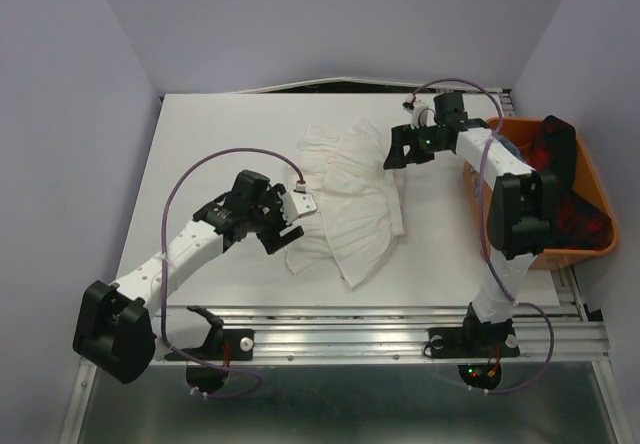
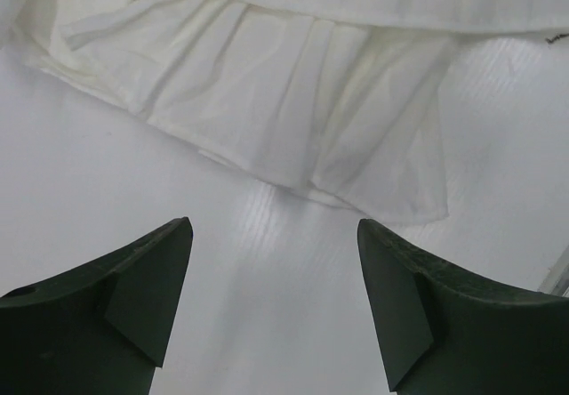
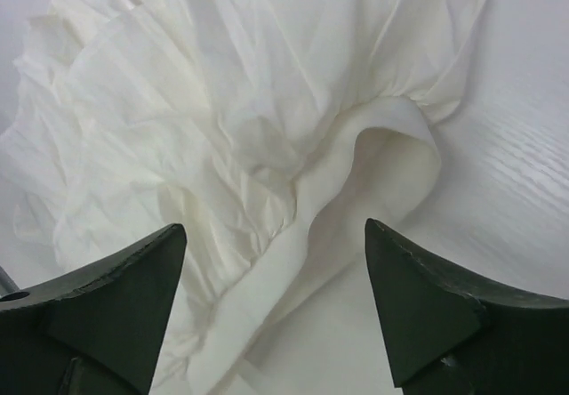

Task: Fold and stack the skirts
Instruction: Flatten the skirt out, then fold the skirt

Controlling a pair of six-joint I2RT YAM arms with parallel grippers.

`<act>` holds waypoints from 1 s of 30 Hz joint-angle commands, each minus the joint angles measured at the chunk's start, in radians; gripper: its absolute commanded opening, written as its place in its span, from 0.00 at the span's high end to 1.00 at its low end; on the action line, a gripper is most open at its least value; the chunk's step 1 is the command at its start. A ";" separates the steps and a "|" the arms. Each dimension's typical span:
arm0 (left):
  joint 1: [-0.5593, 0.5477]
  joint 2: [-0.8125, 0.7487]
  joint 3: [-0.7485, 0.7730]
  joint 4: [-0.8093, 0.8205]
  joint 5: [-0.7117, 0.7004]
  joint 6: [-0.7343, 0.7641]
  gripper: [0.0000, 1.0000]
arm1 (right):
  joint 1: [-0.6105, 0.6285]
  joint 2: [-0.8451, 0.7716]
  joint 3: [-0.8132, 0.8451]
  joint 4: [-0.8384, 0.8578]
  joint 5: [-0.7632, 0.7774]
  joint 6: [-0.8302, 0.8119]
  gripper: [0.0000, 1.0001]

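Note:
The thin white skirt [image 1: 350,204] lies spread and rumpled in the middle of the table. My left gripper [image 1: 283,226] is open and empty at its near left hem [image 2: 293,92], just short of the cloth. My right gripper [image 1: 393,154] is open and empty over the skirt's far right waistband [image 3: 338,199], jaws on either side of a raised fold. The red-and-black plaid skirt [image 1: 565,189] lies in the orange tub [image 1: 595,189]. A bit of blue denim [image 1: 508,147] shows in the tub behind my right arm.
The orange tub stands at the table's right edge, close to the right arm. White table surface [image 1: 220,134] lies to the left of the skirt. A metal rail [image 1: 380,339] runs along the near edge.

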 commanded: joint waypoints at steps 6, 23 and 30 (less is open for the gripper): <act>-0.163 0.008 -0.068 0.028 -0.073 0.069 0.14 | -0.006 -0.237 -0.071 -0.278 0.044 -0.564 0.19; -0.147 0.184 0.001 0.070 0.039 0.017 0.09 | 0.193 -0.770 -0.859 0.292 0.099 -1.202 0.17; -0.153 0.259 0.017 0.099 0.010 0.023 0.08 | 0.236 -0.745 -0.991 0.484 0.126 -1.348 0.18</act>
